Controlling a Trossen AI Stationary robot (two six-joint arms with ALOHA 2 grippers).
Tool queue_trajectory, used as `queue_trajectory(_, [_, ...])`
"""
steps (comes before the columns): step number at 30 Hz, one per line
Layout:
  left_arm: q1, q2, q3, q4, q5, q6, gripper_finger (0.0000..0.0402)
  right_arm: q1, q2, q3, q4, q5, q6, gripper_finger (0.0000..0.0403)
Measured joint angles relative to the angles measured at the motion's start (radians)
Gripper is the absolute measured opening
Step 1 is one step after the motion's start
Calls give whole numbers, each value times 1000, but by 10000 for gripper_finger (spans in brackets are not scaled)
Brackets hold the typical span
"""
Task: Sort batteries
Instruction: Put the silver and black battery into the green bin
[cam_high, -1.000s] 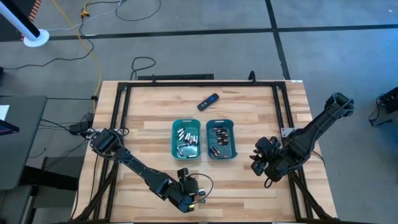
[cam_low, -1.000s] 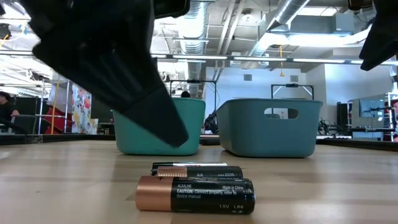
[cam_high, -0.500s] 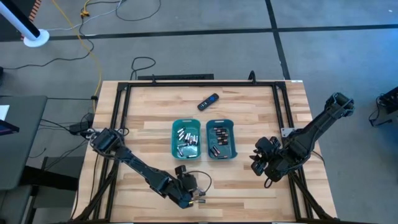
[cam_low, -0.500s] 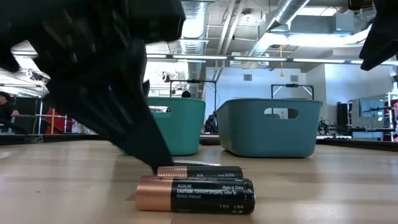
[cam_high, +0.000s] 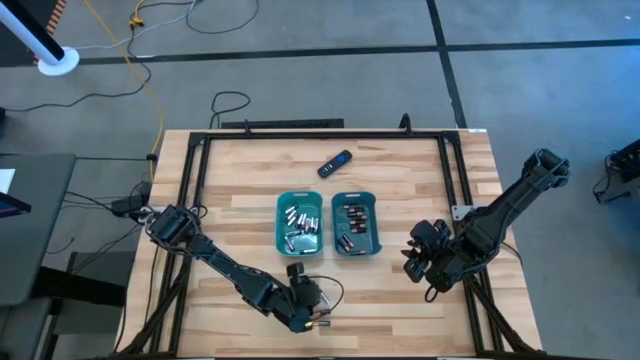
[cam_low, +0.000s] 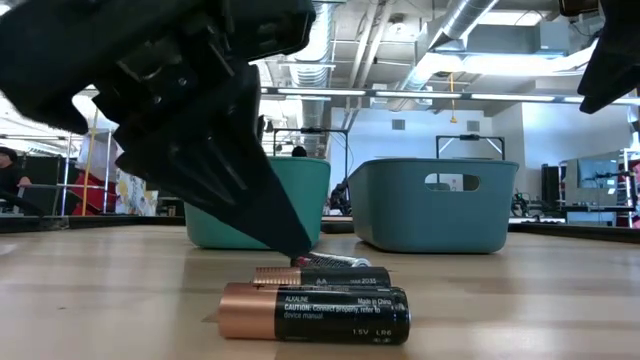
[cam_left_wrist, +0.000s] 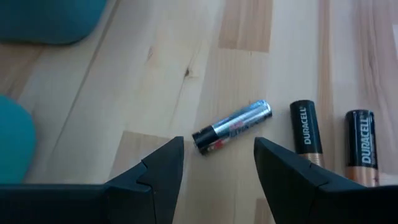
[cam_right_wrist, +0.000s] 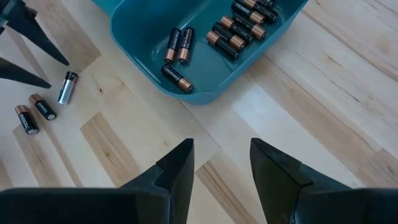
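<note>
The left gripper is low over the wooden surface, near its front edge, and its two dark fingers stand open with nothing between them. Just ahead of the fingertips, almost in line with the gap between them, lies one silvery-grey battery on its side, turned at a slant to the fingers; it does not touch either of them. Beside this battery, outside one finger, two dark batteries with coppery ends lie next to each other, parallel and a little apart. In the low view the tip of one left finger comes down close to the far battery, while the nearest dark battery lies in front of it on the surface.

Farther ahead of the left fingers stand two teal trays side by side. The left tray holds silvery-grey batteries, and the right tray holds dark batteries with coppery ends.

The right gripper waits above the surface beside the right tray, well apart from the loose batteries. Its fingers are open and empty.

A black remote lies on the surface beyond the trays.
</note>
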Motion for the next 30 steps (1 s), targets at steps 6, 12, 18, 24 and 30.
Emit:
queue_trajectory(6, [22,0,0,-3,37,112,190,0,0,0,0,0,0,172])
queue_trajectory(12, [86,0,0,-3,110,168,190,0,0,0,1,0,0,172])
queue_trajectory(18, [150,0,7,15,229,250,190,0,0,0,10,-1,0,172])
queue_trajectory(24, [192,0,8,17,349,406,190,0,0,0,11,-12,16,172])
queue_trajectory(30, [225,0,8,39,380,501,190,0,0,0,17,-12,42,172])
